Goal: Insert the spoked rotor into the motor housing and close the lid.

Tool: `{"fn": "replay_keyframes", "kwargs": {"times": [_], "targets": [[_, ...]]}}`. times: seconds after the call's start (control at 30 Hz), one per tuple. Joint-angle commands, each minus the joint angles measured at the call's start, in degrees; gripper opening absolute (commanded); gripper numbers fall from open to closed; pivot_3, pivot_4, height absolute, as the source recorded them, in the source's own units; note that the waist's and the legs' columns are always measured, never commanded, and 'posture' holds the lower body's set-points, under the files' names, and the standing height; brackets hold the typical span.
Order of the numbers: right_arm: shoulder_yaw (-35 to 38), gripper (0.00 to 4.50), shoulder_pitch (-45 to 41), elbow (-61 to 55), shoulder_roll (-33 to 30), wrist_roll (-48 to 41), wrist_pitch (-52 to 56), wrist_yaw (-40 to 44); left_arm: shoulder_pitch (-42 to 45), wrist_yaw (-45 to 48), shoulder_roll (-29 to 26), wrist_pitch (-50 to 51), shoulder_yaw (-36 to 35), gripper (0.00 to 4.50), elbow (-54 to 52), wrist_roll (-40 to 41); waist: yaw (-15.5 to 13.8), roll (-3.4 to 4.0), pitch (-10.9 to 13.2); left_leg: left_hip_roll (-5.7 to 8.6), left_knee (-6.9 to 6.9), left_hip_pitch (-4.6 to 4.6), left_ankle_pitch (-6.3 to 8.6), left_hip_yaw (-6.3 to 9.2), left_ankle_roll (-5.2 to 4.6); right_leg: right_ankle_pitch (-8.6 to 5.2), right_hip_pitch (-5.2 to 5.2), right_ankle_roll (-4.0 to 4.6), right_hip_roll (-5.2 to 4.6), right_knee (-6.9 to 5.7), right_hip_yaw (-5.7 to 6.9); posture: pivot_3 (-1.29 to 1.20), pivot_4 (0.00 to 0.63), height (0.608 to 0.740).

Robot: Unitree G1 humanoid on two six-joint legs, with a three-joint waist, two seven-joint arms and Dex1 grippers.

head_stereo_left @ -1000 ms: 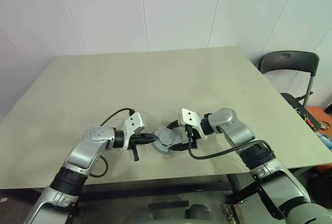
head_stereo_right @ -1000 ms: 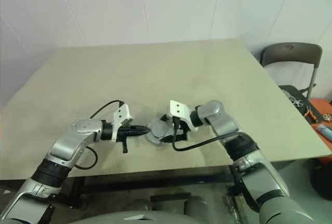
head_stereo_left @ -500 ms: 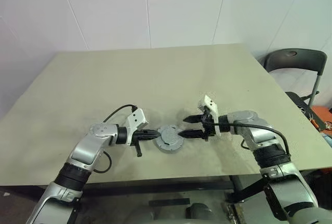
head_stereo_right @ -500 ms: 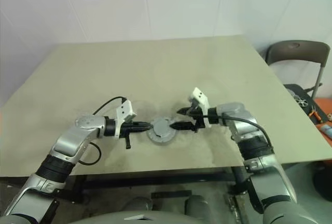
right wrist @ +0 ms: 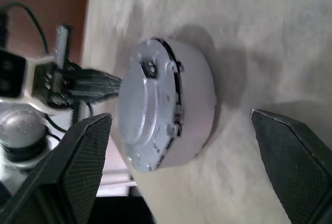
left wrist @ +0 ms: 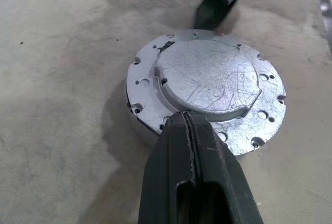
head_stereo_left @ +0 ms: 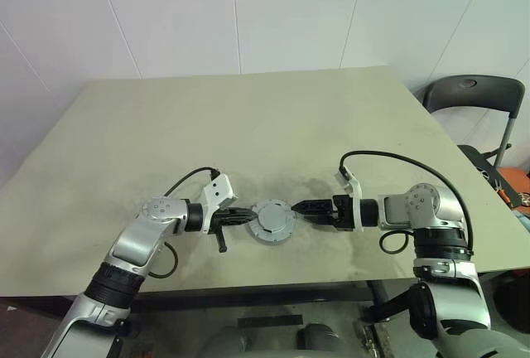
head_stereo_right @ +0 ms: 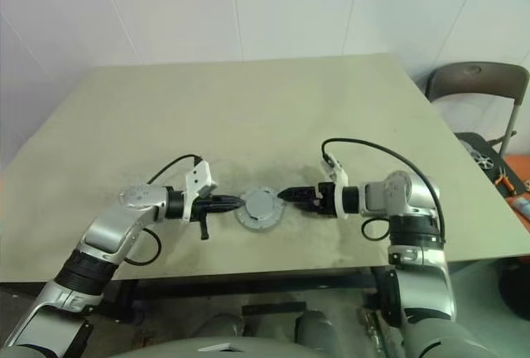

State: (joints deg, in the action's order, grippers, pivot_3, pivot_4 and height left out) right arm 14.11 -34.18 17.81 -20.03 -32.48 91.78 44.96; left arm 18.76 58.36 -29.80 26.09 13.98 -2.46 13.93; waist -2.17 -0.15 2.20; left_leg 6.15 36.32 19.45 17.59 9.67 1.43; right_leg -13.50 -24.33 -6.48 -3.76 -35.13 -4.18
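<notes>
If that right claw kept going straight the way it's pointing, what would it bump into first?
Most likely the round metal motor on the table: the open right claw points straight at its side, just short of it.

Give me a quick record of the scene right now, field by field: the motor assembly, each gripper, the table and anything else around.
lid: grey-silver disc seated on top of the motor housing, which stands on the table
left gripper: shut, tips at the lid's left edge
right gripper: open, just right of the assembly, holding nothing
table: beige top, worn dark patch around the assembly
surroundings: dark chair beyond the table's right corner
</notes>
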Motion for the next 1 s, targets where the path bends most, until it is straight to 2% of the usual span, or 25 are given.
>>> {"fn": "replay_keyframes", "kwargs": {"times": [0.03, 0.23, 0.43, 0.53, 0.7, 0.8, 1.0], "targets": [[1.14, 4.49, -1.65, 1.84, 2.85, -3.00, 0.72, -3.01, -0.26, 0.37, -0.11, 0.70, 1.29, 0.00, -1.31, -0.15, 0.04, 0.02, -0.01, -0.01, 0.00, -0.01, 0.00, 0.00, 0.00, 0.00, 0.00, 0.00, 0.01, -0.02, 0.00, 0.00, 0.000, 0.740], [3.70, 4.49, -2.67, 3.81, 7.23, -6.67, 0.72, -7.86, -0.60, 0.42, -0.32, 0.54, 1.08, 0.00, -1.33, -0.04, 0.18, 0.01, -0.03, -0.02, 0.02, -0.05, -0.03, -0.01, 0.04, 0.03, 0.01, 0.03, 0.04, -0.10, -0.01, 0.00, 0.000, 0.740], [5.26, 4.49, -2.33, 4.19, 8.30, -10.28, 0.72, -11.63, -0.57, 0.56, -0.58, 0.37, 0.83, 0.00, -0.90, 0.08, 1.02, 0.03, -0.04, -0.03, 0.03, -0.06, -0.05, 0.00, 0.06, 0.06, 0.00, 0.05, 0.06, -0.13, -0.02, 0.00, 0.000, 0.740], [5.60, 3.91, -1.69, 4.02, 8.08, -12.01, 0.72, -13.03, -0.50, 0.70, -0.75, 0.31, 0.81, 0.00, -0.73, 0.12, 1.51, 0.03, -0.04, -0.03, 0.04, -0.05, -0.05, 0.00, 0.06, 0.07, 0.01, 0.04, 0.05, -0.13, -0.02, 0.00, 0.000, 0.740], [5.46, 2.19, -0.79, 3.38, 7.54, -15.95, 0.72, -14.69, -0.05, 1.13, -0.95, -0.06, 0.58, 0.00, 0.08, 0.05, 1.66, 0.03, -0.04, -0.03, 0.02, -0.04, -0.05, -0.01, 0.06, 0.07, -0.02, 0.04, 0.05, -0.13, -0.03, 0.00, 0.000, 0.740], [4.88, 1.34, -0.33, 2.84, 7.15, -18.50, 0.72, -15.45, 0.13, 1.30, -0.97, -0.25, 0.49, 0.00, 0.46, -0.04, 1.83, 0.04, -0.05, -0.03, 0.03, -0.05, -0.05, -0.01, 0.06, 0.08, -0.02, 0.05, 0.06, -0.15, -0.04, 0.00, 0.000, 0.740], [3.87, 1.27, 0.40, 2.22, 6.00, -22.29, 0.72, -16.98, -0.16, 1.24, -0.81, -0.60, 0.39, 0.00, 0.68, -0.23, 1.99, 0.04, -0.05, -0.03, 0.05, -0.04, -0.05, -0.02, 0.05, 0.08, -0.02, 0.05, 0.06, -0.16, -0.04, 0.00, 0.000, 0.740]]}}
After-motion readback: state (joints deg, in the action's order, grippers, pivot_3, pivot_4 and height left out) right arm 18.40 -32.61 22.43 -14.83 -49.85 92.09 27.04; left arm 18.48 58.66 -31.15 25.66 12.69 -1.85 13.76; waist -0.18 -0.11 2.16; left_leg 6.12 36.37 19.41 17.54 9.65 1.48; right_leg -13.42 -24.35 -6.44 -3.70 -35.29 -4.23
